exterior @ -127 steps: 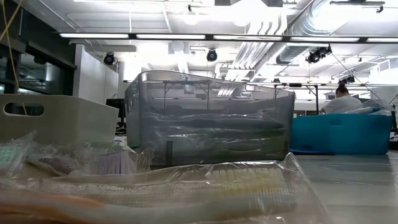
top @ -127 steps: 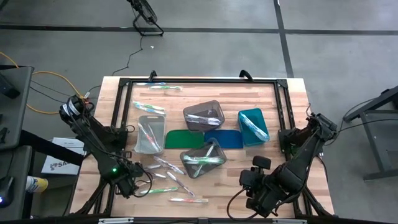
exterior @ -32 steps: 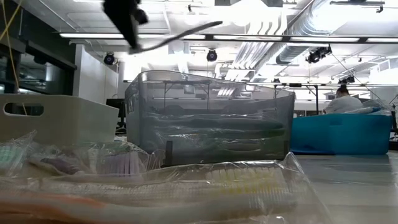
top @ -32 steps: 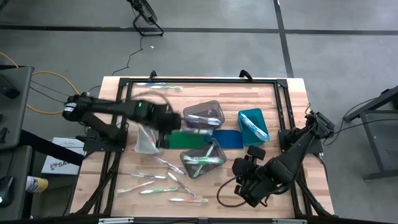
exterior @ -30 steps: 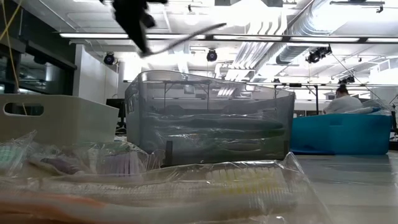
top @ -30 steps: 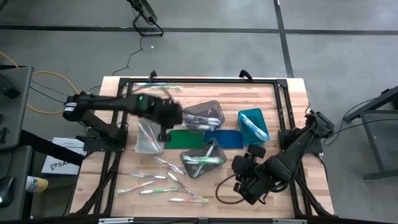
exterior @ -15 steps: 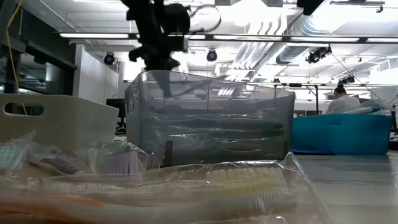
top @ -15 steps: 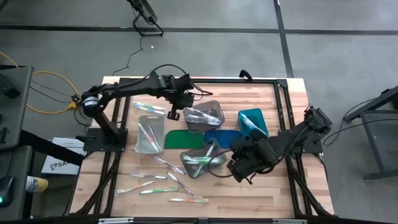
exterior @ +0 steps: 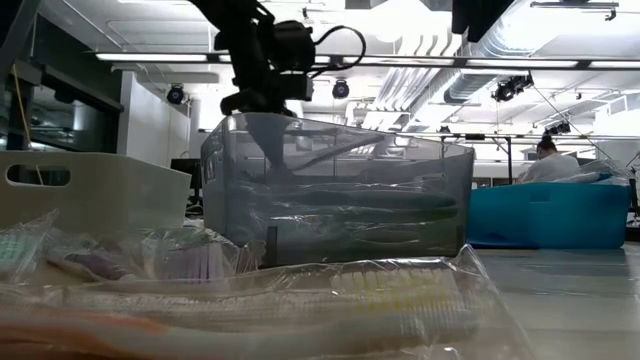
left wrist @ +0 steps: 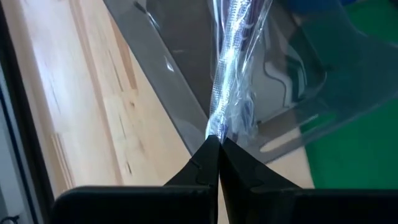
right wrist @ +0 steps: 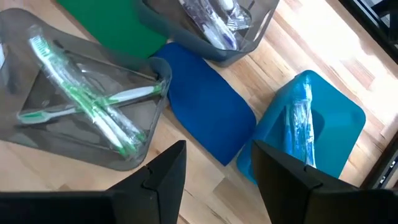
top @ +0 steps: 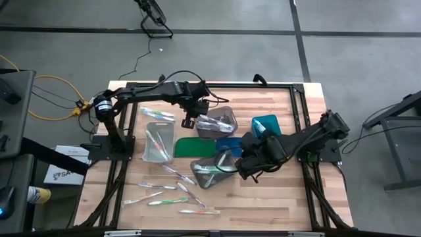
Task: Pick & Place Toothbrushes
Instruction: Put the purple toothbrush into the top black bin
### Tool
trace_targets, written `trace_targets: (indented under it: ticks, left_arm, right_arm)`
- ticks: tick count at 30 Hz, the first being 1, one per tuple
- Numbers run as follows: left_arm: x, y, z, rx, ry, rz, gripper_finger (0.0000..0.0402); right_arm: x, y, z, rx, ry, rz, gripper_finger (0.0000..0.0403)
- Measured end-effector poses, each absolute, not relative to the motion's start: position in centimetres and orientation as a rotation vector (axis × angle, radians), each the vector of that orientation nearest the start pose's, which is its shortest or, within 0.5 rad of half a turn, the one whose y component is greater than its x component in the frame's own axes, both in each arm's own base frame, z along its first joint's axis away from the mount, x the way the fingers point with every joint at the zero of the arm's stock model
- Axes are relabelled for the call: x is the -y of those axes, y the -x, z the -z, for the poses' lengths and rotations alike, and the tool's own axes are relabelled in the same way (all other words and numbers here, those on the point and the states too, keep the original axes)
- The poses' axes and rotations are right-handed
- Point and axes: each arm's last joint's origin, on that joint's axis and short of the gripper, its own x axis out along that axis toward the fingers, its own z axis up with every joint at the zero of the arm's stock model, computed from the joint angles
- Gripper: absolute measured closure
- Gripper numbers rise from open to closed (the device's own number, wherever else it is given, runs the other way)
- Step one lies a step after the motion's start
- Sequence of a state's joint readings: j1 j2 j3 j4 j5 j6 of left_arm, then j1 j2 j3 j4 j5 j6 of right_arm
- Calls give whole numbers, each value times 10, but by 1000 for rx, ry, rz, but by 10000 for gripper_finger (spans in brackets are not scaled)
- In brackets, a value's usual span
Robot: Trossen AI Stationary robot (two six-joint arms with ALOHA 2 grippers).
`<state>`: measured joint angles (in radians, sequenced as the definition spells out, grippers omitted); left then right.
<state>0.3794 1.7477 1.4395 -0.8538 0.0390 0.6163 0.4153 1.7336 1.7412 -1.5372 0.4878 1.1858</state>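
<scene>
I count four bins on the table (top: 289, 197): two grey bins (top: 217, 122), one clear bin (top: 158, 141) and one teal bin (top: 266, 135), beside two mats, green (top: 194, 147) and blue (top: 238, 146). My left claw (top: 189, 122), pinching a wrapped toothbrush (left wrist: 233, 68), has swung from the near left corner to the far grey bin's rim. My right claw (top: 237, 164), fingers spread, has come up beside the near grey bin, and about six toothbrushes (top: 174, 191) lie loose near the front
</scene>
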Motion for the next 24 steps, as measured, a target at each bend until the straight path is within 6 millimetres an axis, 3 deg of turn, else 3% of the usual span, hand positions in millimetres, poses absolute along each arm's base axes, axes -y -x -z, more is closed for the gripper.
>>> trace_targets:
  ticks: [11, 24]
  left_arm:
    - [-133, -336, -258, -1140, -248, -6, 401]
    - [-134, -335, -257, -1165, -211, -76, 401]
  right_arm:
    - [-101, -295, -333, -1086, -354, 836, 230]
    - [-100, -295, -333, -1109, -303, 805, 230]
